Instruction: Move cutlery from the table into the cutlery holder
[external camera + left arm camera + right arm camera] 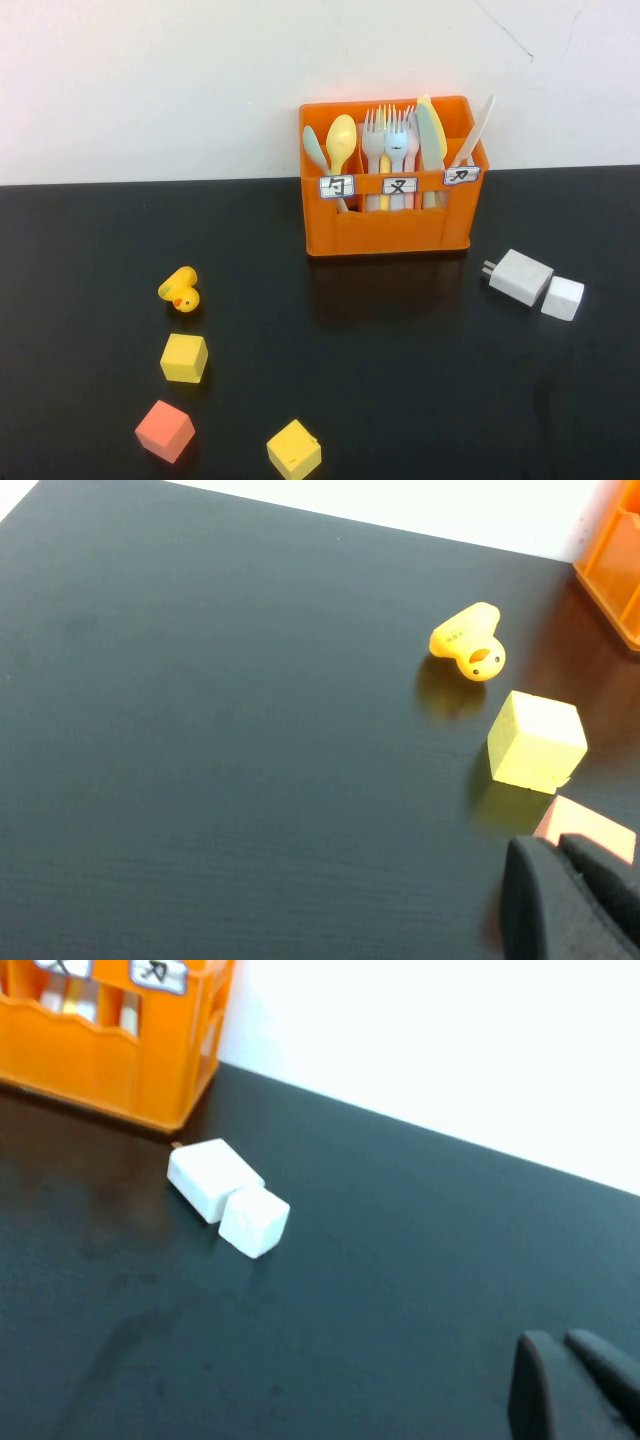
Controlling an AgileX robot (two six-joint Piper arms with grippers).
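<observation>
High view: neither gripper shows here. The orange cutlery holder [392,215] stands at the back of the black table [400,380], against the white wall. Its three compartments are filled: a pale green spoon and a yellow spoon [341,140] in the left one, forks in the middle one, among them a light blue fork [398,150], and a mint-green knife [430,135] with a white knife in the right one. No cutlery lies on the tabletop. A white charger block [520,276] and a white cube [563,298] touch each other to the holder's right. A yellow duck [180,290], two yellow blocks [184,357] and a pink block [165,430] sit on the left side.

Left wrist view: the left gripper [565,895] is at the frame's edge, its dark fingers pressed together with nothing between them. The pink block lies well beyond and below the fingertips, a yellow block beyond it, the duck farther on, and a corner of the holder farthest.

Right wrist view: the right gripper [570,1380] hangs over bare table, fingers closed and empty. The charger block and cube lie well ahead of it, the holder behind them.
</observation>
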